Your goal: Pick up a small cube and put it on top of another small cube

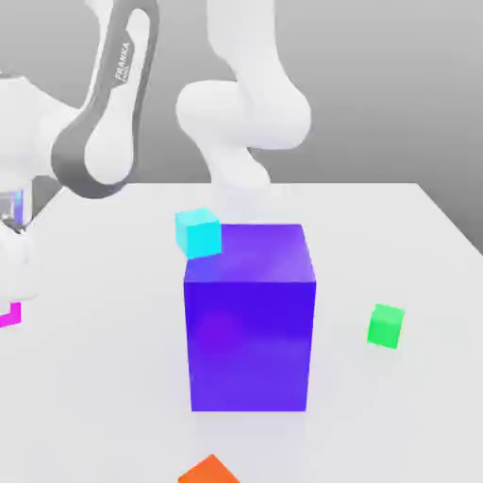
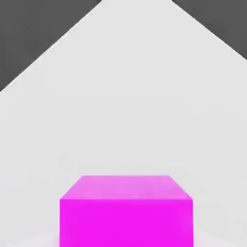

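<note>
In the exterior view, the arm (image 1: pixel 104 113) reached down at the view's left edge, where a sliver of the pink cube (image 1: pixel 9 315) showed just under the hand. The green cube (image 1: pixel 385 325) sat on the table (image 1: pixel 415 274) well apart from it, on the view's right. Between them stood the big blue block (image 1: pixel 250 316), with a cyan cube (image 1: pixel 198 233) on top of it at its left edge. An orange cube (image 1: pixel 209 471) lay at the near edge.

In the hand view, the pink cube (image 2: pixel 126 211) sat close under the camera and centred, with bare table (image 2: pixel 125 96) beyond it. The fingers themselves were not visible there, but the gripper was closed, and from the cube's place right at the hand it was most likely clamped on the pink cube.

So the grasp looked made, while the pink cube was low, at or barely off the table. What remained was the lift, the carry across past or over the blue block, and setting pink on green. Nothing was stacked on green yet.
</note>
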Controlling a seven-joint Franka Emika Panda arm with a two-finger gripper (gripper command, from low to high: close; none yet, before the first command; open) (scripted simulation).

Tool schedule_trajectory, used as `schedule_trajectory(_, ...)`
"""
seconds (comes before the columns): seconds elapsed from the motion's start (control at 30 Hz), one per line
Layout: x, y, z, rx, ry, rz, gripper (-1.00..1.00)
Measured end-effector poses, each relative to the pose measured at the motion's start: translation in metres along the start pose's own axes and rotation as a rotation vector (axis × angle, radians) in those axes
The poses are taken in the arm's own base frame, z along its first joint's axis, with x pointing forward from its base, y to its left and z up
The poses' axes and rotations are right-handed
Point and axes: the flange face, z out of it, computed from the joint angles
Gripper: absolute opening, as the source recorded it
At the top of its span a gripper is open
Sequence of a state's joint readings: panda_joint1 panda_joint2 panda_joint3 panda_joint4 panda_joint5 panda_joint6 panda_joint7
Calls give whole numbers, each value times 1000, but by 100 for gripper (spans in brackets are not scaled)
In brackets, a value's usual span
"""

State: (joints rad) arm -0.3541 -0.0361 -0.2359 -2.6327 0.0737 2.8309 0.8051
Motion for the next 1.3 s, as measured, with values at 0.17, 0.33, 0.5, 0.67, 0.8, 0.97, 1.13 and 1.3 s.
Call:
schedule_trajectory(0.17, -94, -55, -21, 42, -43, -170, -100)
schedule_trajectory(0.33, -202, -84, -40, 65, -82, -362, -100)
schedule_trajectory(0.5, -313, -82, -57, 72, -111, -564, -100)
schedule_trajectory(0.67, -412, -44, -64, 50, -139, -758, -100)
schedule_trajectory(0.8, -467, 8, -60, -3, -176, -894, -100)
schedule_trajectory(0.97, -512, 81, -54, -73, -204, -1055, -100)
schedule_trajectory(1.13, -516, 102, -45, -111, -202, -1088, -100)
schedule_trajectory(1.3, -516, 99, -34, -112, -180, -1084, -100)
